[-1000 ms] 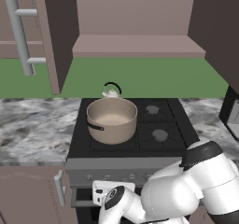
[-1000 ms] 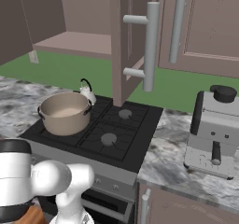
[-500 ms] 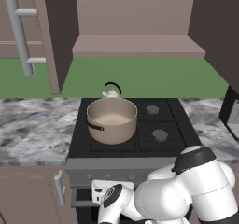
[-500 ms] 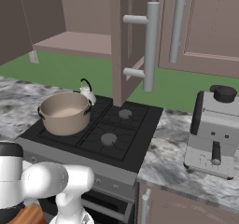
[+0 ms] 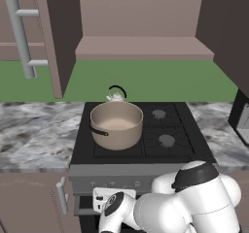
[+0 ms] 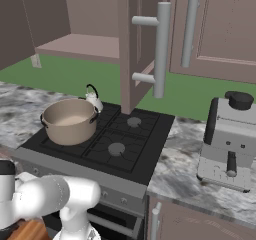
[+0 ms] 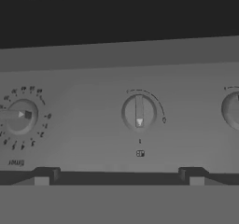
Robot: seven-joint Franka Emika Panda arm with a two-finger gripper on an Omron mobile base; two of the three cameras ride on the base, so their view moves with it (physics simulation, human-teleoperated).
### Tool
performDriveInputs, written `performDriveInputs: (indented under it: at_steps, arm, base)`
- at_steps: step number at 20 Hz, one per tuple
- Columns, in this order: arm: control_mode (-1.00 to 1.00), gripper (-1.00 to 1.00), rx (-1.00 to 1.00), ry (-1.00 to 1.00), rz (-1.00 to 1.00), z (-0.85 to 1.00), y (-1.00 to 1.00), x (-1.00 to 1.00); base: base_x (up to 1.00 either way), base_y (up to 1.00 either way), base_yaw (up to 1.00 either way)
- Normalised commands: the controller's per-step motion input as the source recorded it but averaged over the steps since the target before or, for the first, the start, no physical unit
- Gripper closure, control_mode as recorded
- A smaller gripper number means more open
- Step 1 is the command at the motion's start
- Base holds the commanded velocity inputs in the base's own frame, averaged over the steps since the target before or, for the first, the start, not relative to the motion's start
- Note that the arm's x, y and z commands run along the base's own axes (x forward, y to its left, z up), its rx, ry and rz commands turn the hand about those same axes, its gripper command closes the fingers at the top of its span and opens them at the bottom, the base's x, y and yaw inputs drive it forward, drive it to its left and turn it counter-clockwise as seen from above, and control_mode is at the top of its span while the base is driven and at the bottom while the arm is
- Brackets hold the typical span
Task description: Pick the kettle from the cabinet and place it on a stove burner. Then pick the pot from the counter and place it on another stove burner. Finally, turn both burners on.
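The tan pot [image 5: 116, 124] [image 6: 70, 120] sits on the front-left burner of the black cooktop [image 5: 180, 130]. Just behind it the small silvery kettle [image 5: 116, 95] [image 6: 92, 99] stands on the rear-left burner. Both left burner caps are hidden under them. My arm is bent low in front of the stove. In the hand view my gripper [image 7: 119, 180] is open and empty, its fingertips [image 7: 42, 178] wide apart, facing the grey control panel. A round knob [image 7: 138, 112] lies straight ahead between the tips, apart from them. The cabinet [image 5: 141, 47] stands open with a bare shelf.
Another knob [image 7: 18, 115] sits to the left on the panel, and a third knob [image 7: 233, 110] at the right edge. The two right burners [image 5: 166, 140] are bare. A coffee machine [image 6: 232, 139] stands on the marbled counter [image 6: 185, 159] right of the stove. An open cabinet door [image 6: 137, 39] hangs over the cooktop.
My arm has sunk a little lower and further left in front of the stove. Pot and kettle have not moved, and the gripper stays open.
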Motion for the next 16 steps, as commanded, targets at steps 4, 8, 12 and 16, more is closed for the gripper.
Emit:
performDriveInputs:
  at_steps: [4, 8, 12, 16]
  arm:
    - [-1.0, -1.0, 0.0, 0.0, 0.0, -0.04, 0.06, 0.05]
    - [-1.0, -1.0, 0.0, 0.0, 0.0, -0.02, 0.0, 0.08]
    - [-1.0, -1.0, 0.0, 0.0, 0.0, -0.09, -0.05, 0.05]
    - [-1.0, -1.0, 0.0, 0.0, 0.0, -0.06, -0.07, 0.07]
  base:
    - [0.0, 0.0, 0.0]
    - [0.0, 0.0, 0.0]
    - [0.0, 0.0, 0.0]
    - [0.0, 0.0, 0.0]
